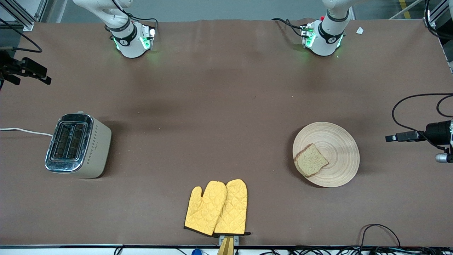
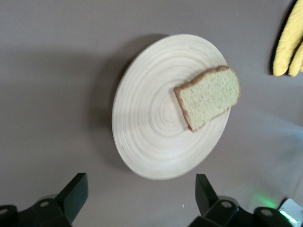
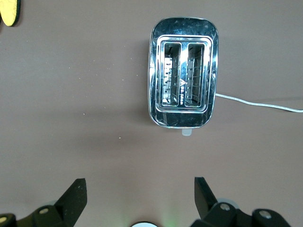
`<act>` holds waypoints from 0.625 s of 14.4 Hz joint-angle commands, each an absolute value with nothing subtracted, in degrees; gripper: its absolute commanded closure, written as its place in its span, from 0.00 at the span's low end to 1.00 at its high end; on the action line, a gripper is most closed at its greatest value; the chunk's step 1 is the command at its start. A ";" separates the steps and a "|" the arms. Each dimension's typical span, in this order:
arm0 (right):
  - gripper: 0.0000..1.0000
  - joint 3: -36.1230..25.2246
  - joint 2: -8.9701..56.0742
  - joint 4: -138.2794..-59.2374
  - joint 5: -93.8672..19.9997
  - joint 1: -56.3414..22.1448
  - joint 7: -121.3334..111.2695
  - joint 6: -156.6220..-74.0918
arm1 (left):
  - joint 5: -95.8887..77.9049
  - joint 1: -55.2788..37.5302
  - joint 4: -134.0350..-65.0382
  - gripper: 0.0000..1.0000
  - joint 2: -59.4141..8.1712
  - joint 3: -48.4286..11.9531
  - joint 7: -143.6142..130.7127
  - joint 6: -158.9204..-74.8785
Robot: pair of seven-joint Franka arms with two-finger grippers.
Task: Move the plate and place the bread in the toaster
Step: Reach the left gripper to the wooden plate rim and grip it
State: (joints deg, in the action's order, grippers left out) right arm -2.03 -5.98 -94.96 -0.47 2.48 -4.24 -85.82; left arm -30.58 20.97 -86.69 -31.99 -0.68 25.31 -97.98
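The plate (image 1: 334, 141) is set on the worktop (image 1: 212, 124) toward the left arm's end, with the bread (image 1: 310, 165) lying flat on it, off centre. The toaster (image 1: 77, 146) is stood toward the right arm's end, both slots unfilled. Yellow oven mitts (image 1: 216, 208) are laid nearest the front camera. The left gripper (image 2: 140, 195) is held beside the plate, fingers wide; the right gripper (image 3: 140, 195) high up, off to the side of the toaster, fingers wide.

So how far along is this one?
Nothing looks done. The bread lies on the plate at the left arm's end; the toaster slots are empty. Left gripper and right gripper are open, holding nothing. Both steps remain.
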 commanded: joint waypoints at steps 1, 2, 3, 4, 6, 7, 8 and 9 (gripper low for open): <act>0.00 -2.29 -6.94 -95.27 -1.14 2.11 -4.66 -85.34 | -38.29 22.67 -84.46 0.00 -39.17 -0.88 31.53 -98.61; 0.00 -2.20 -6.94 -95.27 -1.14 2.11 -4.66 -85.34 | -40.76 23.28 -84.46 0.00 -41.55 -0.88 33.81 -98.70; 0.00 -2.20 -6.94 -95.27 -1.14 2.11 -4.66 -85.34 | -44.09 23.64 -84.46 0.00 -43.75 -0.88 36.45 -98.70; 0.00 -2.20 -6.94 -95.27 -1.14 2.20 -4.66 -85.34 | -46.56 23.73 -84.46 0.00 -46.21 -0.88 39.08 -98.70; 0.00 -2.29 -6.94 -95.36 -1.14 2.20 -4.66 -85.25 | -49.04 23.64 -84.46 0.04 -48.85 -0.79 41.82 -98.70; 0.00 -2.29 -6.94 -95.36 -1.14 2.20 -4.66 -85.25 | -49.13 23.64 -84.38 0.13 -49.91 -0.88 43.49 -98.70; 0.00 -2.29 -6.94 -95.36 -1.14 2.20 -4.66 -85.08 | -49.65 23.56 -84.38 0.20 -50.79 -0.88 45.59 -98.70; 0.00 -2.29 -6.94 -95.45 -1.14 2.28 -4.66 -84.90 | -50.09 23.47 -84.37 0.26 -51.41 -0.97 46.83 -98.70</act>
